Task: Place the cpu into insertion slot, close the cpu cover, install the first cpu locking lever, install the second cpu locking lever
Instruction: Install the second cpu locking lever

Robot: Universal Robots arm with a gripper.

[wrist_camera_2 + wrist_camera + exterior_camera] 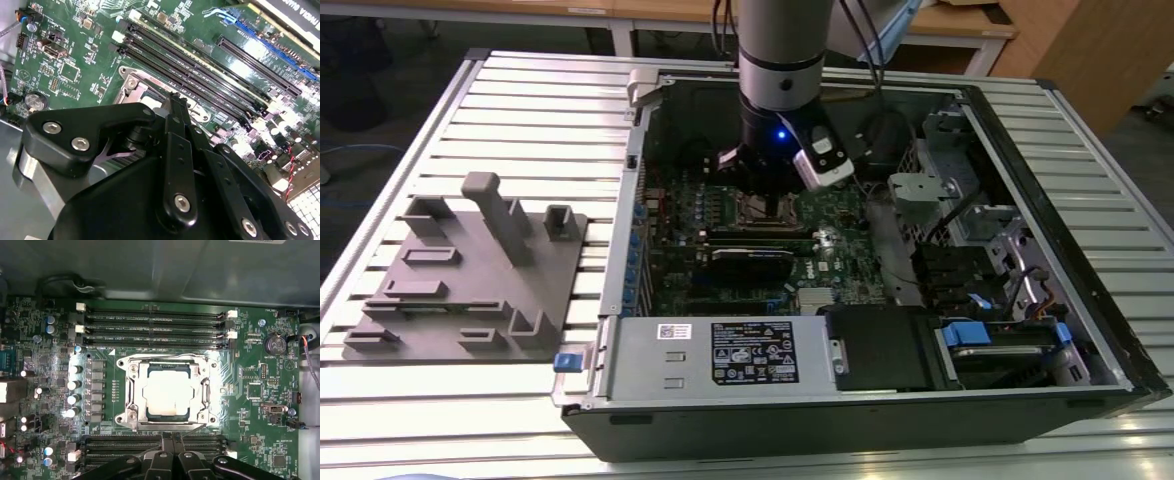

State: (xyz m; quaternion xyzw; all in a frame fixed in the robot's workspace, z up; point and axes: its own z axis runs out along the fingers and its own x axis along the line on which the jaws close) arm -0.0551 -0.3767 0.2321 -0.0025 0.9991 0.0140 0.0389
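Inside the open computer case [1014, 160], which lies on a slatted metal table [534, 90], one robot arm drops from twelve o'clock in the exterior view, and its single gripper [767, 188] hangs just above the green circuit board [834, 215]. One chip [167, 392], flat, square and dull silver, sits in the one square socket [131, 390], whose silvery rim has a round screw at its corners. One cover [204, 390], a thin bright metal frame with a cut-out middle, lies flat around the chip's edges. The gripper [170, 436] is beside the socket, apart from the chip, with its black, screw-studded fingers [162, 447] pressed together and nothing seen between them; in the second wrist view the gripper [176, 96] hides most of the socket. Long, narrow black slots [152, 316] with white end clips run in banks along two opposite sides of the socket. One row of small silver-topped cans [73, 385] stands beside it, and one round coin battery [275, 343] sits further off. At six o'clock from the board in the exterior view lies one grey metal box [720, 350] with a label. At nine o'clock from the case, a narrow gap away, rests one matte grey moulded tray [467, 290] of blocks and posts.
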